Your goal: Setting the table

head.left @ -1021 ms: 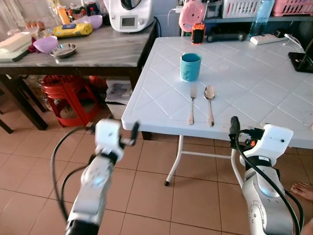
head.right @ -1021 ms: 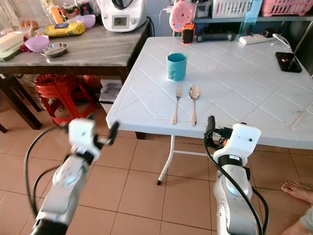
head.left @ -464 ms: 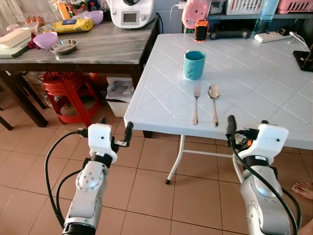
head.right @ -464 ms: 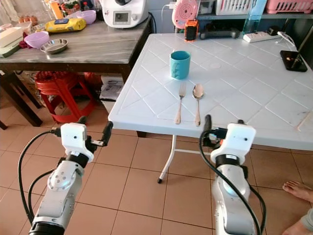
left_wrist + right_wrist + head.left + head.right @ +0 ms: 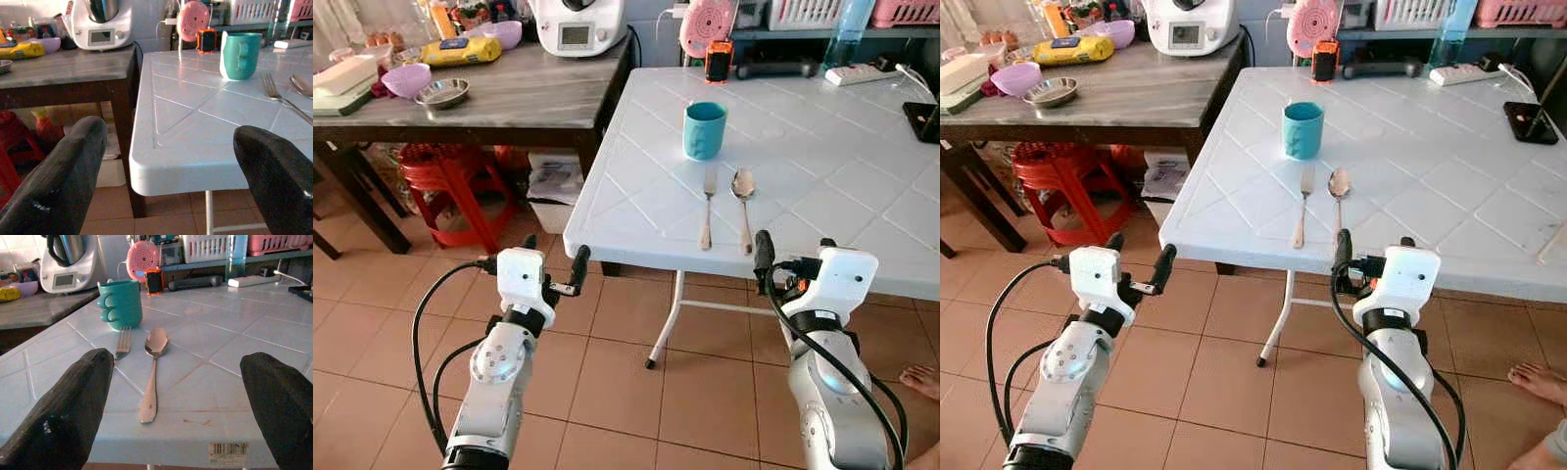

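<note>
Fork [image 5: 706,204] and spoon [image 5: 742,201] lie side by side in the middle of the frame, below the cup [image 5: 704,130] on the white desk [image 5: 636,186], ready for eating. Both my left gripper [image 5: 553,270] and right gripper [image 5: 790,257] wait low before the desk edge, jaws apart, holding nothing.

fork [image 5: 706,206] left of spoon [image 5: 742,207], cup [image 5: 704,130] behind, on table [image 5: 862,166].

On the white table [image 5: 822,176]: one teal mug [image 5: 704,130], one fork [image 5: 708,204], one spoon [image 5: 743,203]. On the far-left wooden table [image 5: 509,98]: two purple bowls [image 5: 408,80], one metal dish [image 5: 441,93]. One red stool [image 5: 450,181] below
</note>
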`<state>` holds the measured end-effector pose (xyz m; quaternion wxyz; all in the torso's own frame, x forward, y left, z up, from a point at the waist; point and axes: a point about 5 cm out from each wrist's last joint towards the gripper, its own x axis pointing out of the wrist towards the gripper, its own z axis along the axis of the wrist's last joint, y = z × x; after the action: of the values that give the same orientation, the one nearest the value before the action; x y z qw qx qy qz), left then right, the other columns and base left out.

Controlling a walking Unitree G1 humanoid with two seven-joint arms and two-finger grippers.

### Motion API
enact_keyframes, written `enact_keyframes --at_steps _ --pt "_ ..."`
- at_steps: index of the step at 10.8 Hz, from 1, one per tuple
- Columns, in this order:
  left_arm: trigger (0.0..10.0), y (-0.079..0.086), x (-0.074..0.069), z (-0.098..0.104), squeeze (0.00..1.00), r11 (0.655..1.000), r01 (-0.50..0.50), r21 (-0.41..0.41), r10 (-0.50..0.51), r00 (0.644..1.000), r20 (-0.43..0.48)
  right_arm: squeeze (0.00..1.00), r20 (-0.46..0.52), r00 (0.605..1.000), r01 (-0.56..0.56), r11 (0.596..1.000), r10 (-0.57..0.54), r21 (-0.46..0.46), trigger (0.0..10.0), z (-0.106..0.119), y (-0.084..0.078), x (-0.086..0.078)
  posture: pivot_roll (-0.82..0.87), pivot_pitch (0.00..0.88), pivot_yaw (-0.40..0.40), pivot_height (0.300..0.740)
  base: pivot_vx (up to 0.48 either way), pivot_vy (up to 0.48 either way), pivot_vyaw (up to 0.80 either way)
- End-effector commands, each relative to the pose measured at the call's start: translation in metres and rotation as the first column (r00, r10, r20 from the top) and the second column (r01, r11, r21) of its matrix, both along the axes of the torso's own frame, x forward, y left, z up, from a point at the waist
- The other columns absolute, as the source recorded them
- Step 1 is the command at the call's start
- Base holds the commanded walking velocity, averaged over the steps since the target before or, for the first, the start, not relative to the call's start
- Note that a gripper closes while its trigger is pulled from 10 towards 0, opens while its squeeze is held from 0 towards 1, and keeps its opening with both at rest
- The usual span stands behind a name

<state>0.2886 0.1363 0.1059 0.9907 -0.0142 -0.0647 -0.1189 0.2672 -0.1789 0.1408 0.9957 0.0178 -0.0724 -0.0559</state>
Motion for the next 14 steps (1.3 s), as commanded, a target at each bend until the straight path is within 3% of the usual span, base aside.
enact_keyframes --at_steps 1,12,14 --pt "10.0 0.0023 -0.0007 -0.0003 0.00 1.000 0.008 0.007 -0.008 1.000 0.002 0.00 0.001 1.000 -0.031 1.000 0.031 0.005 10.0 0.0007 0.0059 0.0017 -0.08 0.069 0.101 0.740 0.315 0.000 0.00" --pt "10.0 -0.0032 -0.0022 -0.0022 0.00 0.999 0.042 0.010 -0.042 0.999 -0.010 0.00 0.001 0.999 -0.055 0.998 0.055 -0.021 10.0 0.0001 0.0101 0.0010 -0.08 0.078 0.108 0.740 0.337 0.000 0.00" --pt "10.0 -0.0031 -0.0031 -0.0027 0.00 0.999 0.044 0.008 -0.044 0.999 -0.012 0.00 0.000 0.999 -0.054 0.998 0.054 -0.013 10.0 -0.0003 0.0107 0.0013 -0.08 0.078 0.107 0.740 0.000 0.000 0.75"
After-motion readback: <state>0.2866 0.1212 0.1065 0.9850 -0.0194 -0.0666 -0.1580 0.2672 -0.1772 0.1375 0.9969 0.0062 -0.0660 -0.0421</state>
